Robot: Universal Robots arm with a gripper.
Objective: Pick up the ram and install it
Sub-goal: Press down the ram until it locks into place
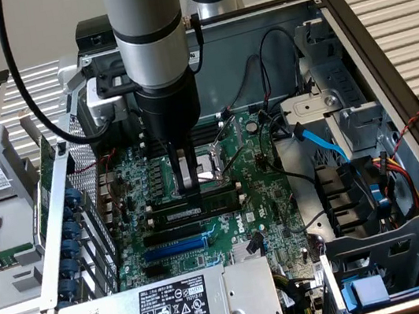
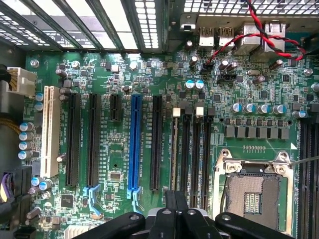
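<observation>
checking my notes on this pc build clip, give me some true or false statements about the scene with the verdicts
1. The tool stands over the motherboard, at the ram. True.
2. The ram lies outside the case on a table. False: it sits edge-up among the black slots beside the cpu socket.
3. The blue expansion slot is bare. True.
4. The tool is wide open. False: it is shut.
5. The cpu socket holds a cooler. False: it is uncovered.
</observation>
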